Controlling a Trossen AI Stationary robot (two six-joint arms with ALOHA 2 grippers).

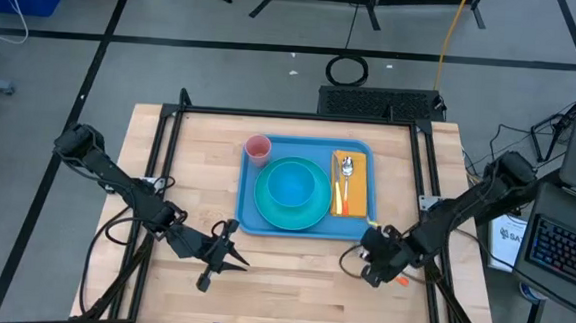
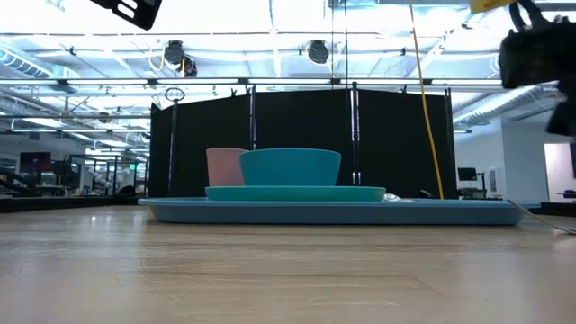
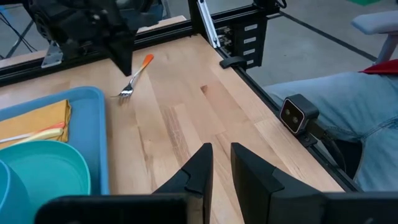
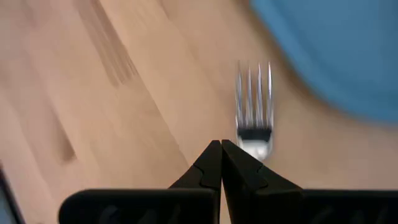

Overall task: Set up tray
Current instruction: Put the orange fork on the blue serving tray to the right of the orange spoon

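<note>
The blue tray (image 1: 247,217) lies at the table's middle. It holds a turquoise plate (image 1: 265,206) with a bowl (image 1: 292,185), a pink cup (image 1: 258,148) and an orange napkin (image 1: 359,191) with a spoon (image 1: 347,168). A fork (image 3: 134,78) with an orange handle (image 1: 401,281) is at the near right, off the tray, its tines (image 4: 254,93) pointing toward the tray. My right gripper (image 1: 370,267) is shut right over the fork. My left gripper (image 1: 224,253) is open and empty above the bare table at the near left. My right gripper (image 4: 221,144) points down with its shut fingers over the fork's neck (image 4: 254,144). The handle runs on behind one finger (image 4: 249,174), which hides it. The fingers do not touch the fork, and the fork lies on the table.
A black frame rail (image 3: 217,37) runs along the table's near edge, and a small camera (image 3: 298,115) sits at the near edge. A person's leg (image 3: 348,99) shows beyond that edge. Bare wood lies between the tray and the near edge.
</note>
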